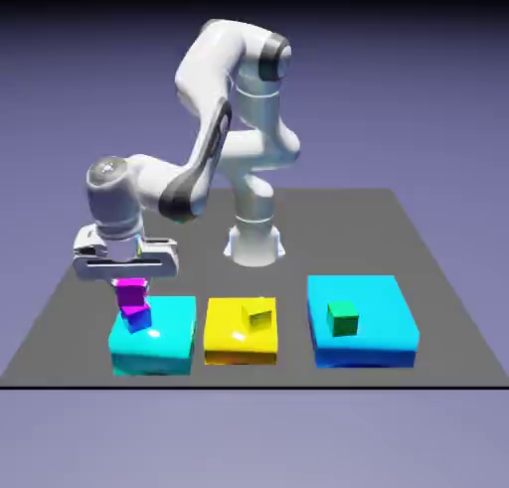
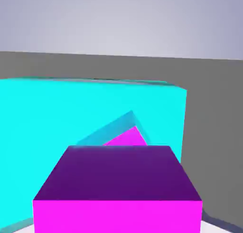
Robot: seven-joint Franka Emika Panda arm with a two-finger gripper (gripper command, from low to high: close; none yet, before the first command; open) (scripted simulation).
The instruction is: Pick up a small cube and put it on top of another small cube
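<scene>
Pink cube (image 1: 130, 294) sits on top of the blue-sided cube (image 1: 138, 318), a little askew, so the lower one's corner pokes out toward the exterior view's right. Both stand on the cyan block (image 1: 164, 345) at the exterior view's left end of the near row. My claw (image 1: 126, 274) hangs straight down just over the pink cube, its fingers reaching to the cube's upper part. Whether they press the cube or stand off it I cannot tell from either view. In my hand view the pink cube (image 2: 118, 194) fills the bottom of the picture and hides my fingertips, with a sliver of the lower cube's pink top (image 2: 127, 137) behind it. To the exterior view's right come a yellow block (image 1: 234, 342) carrying a yellow cube (image 1: 259, 316), then a bigger blue block (image 1: 383, 327) carrying a green cube (image 1: 343, 318). All rest on the dark grey table (image 1: 437, 277).
</scene>
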